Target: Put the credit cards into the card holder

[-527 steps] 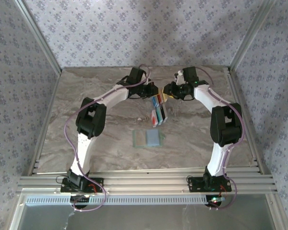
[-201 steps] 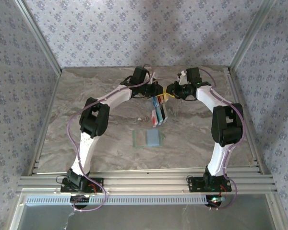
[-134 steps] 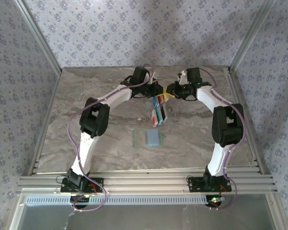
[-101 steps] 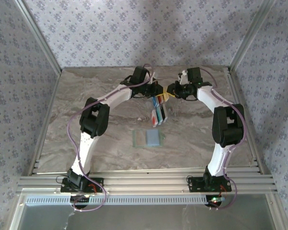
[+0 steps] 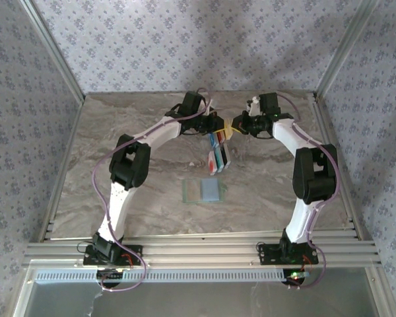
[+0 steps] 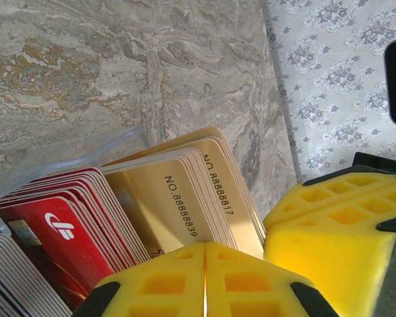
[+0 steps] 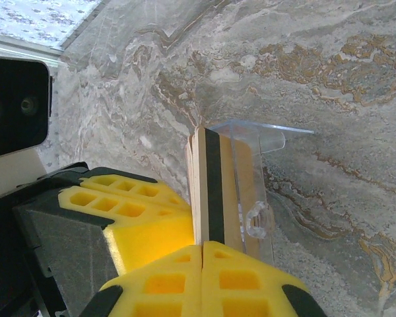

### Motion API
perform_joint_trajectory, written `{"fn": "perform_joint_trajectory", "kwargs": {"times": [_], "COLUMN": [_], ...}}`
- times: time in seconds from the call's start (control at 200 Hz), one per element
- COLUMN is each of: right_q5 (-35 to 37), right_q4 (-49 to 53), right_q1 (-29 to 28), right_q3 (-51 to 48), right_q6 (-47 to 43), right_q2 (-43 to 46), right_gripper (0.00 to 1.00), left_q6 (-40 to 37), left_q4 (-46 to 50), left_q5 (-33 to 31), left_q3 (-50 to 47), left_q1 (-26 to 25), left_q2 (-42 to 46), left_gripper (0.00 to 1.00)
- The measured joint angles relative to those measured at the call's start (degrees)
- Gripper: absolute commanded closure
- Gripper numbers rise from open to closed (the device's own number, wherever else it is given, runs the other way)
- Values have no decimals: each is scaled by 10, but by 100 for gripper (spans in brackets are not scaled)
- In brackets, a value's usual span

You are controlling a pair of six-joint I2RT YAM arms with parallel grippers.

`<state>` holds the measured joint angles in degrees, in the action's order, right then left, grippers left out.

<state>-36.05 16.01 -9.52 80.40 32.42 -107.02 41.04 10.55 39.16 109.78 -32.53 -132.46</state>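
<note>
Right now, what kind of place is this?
Probably a robot lab cell: a marble-look tabletop boxed in by an aluminium frame and wallpaper-patterned walls, with a stack of credit cards staged as props.

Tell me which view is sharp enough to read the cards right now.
Left wrist: numbers on the tan cards read sharply. Right wrist: cards edge-on, no print visible, clear tray glinting. Top: they are too small and soft.

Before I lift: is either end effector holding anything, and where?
Cannot be told: left end effector and right end effector sit shut at the tan cards' top edge.
</note>
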Motion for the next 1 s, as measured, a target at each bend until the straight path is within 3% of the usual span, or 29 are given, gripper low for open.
{"fn": "perform_joint_trajectory", "kwargs": {"times": [0.27, 0.809, 0.999], "right_q5": [8, 134, 142], "right_q4": [6, 80, 89], "right_q1": [-2, -48, -55], "right_q3": [1, 28, 34], "right_q6": [-9, -72, -81], "right_q2": [0, 17, 24], "right_gripper": [100, 100, 100], "left_q6": [0, 0, 0], "left_q4": [0, 3, 0], "left_q5": [0, 3, 5], "left_q3": [1, 2, -9], "left_q1": [0, 4, 9], "left_q2": [0, 0, 8], "left_gripper": [92, 92, 90]}}
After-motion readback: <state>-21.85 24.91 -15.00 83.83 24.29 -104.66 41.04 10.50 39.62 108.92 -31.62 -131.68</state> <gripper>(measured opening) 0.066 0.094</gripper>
